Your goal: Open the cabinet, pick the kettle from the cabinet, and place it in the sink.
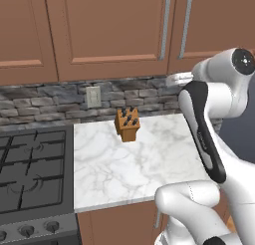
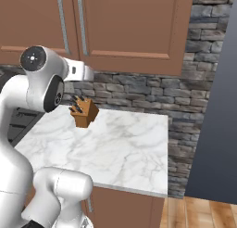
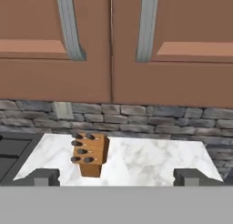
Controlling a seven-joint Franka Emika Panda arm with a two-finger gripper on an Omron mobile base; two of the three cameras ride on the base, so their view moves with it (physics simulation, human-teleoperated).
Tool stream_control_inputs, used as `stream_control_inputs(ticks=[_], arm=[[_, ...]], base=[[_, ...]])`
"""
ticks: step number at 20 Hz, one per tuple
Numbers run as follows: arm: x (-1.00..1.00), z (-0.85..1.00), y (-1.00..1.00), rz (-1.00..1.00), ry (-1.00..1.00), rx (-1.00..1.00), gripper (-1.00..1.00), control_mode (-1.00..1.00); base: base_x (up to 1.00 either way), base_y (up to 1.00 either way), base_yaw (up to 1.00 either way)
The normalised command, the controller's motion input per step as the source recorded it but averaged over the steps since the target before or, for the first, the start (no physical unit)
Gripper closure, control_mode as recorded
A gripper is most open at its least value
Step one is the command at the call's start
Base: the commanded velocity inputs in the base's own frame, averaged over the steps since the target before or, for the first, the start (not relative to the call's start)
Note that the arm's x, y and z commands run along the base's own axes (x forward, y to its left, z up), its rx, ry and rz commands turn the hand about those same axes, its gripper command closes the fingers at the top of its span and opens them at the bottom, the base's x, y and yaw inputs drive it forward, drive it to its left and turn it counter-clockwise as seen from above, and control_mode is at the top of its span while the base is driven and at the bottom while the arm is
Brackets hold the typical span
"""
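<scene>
Still shut, both doors of the cabinet [image 3: 111, 45], so kettle presumably hidden inside, not visible; sink not visible either. Jaws of the gripper [image 3: 116, 176] spread wide, empty, aimed at the seam between the two bar handles [image 3: 146, 25], above the counter [image 1: 134, 164] and knife block [image 3: 89, 155]. Best to centre on one handle, close squarely, then pull along the door's arc.
</scene>
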Motion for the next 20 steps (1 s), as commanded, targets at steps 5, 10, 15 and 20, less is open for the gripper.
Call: stream_control_inputs(ticks=[5, 10, 15, 20], arm=[[0.00, 0.32, -0.10, 0.00, -0.19, -0.05, -1.00, -1.00], [0.00, 0.28, -0.13, 0.00, -0.03, -0.07, -1.00, -1.00], [0.09, 0.29, -0.05, -0.02, 0.01, -0.10, -1.00, -1.00], [0.18, 0.30, -0.04, -0.04, 0.06, -0.09, -1.00, -1.00]], base=[[0.00, 0.00, 0.00], [0.00, 0.00, 0.00], [0.00, 0.00, 0.00], [0.00, 0.00, 0.00]])
